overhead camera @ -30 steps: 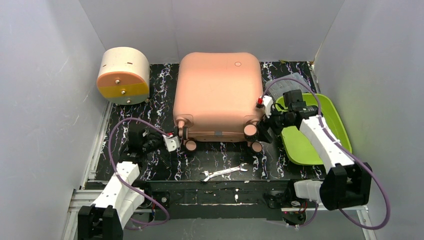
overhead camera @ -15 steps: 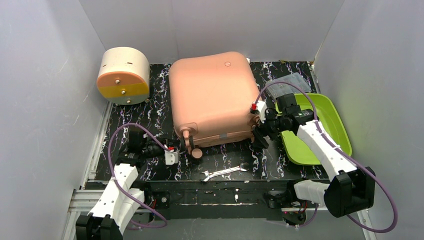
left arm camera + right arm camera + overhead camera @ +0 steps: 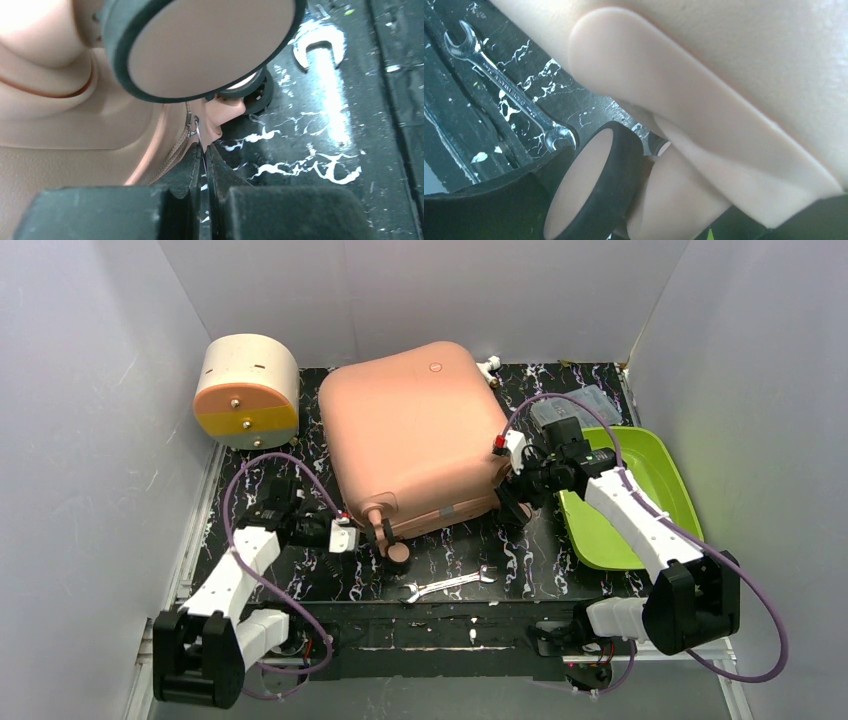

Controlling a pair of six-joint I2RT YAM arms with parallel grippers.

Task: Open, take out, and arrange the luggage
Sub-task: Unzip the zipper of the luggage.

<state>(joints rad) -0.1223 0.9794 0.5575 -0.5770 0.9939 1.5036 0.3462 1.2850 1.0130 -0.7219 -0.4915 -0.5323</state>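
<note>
The salmon-pink luggage (image 3: 415, 430) lies flat mid-table, skewed, with its wheeled end nearest me. My left gripper (image 3: 362, 536) sits at its near-left corner. In the left wrist view this gripper (image 3: 202, 150) is shut on the metal zipper pull (image 3: 198, 134), just below a wheel (image 3: 200, 45). My right gripper (image 3: 515, 498) is at the near-right corner. In the right wrist view it (image 3: 659, 210) stands open with that corner's wheel (image 3: 591, 185) between its fingers, the left finger (image 3: 479, 210) against the wheel. The zipper seam looks closed.
A cream-and-orange drum-shaped box (image 3: 247, 390) stands at the back left. A lime-green tray (image 3: 655, 455) lies to the right, under my right arm, with a clear packet (image 3: 580, 405) behind it. A steel wrench (image 3: 448, 585) lies near the front edge.
The luggage has turned counter-clockwise, its far end swinging left and its near-right corner moving away. The right gripper followed that corner; the left arm swung outward and kept the zipper pull.
</note>
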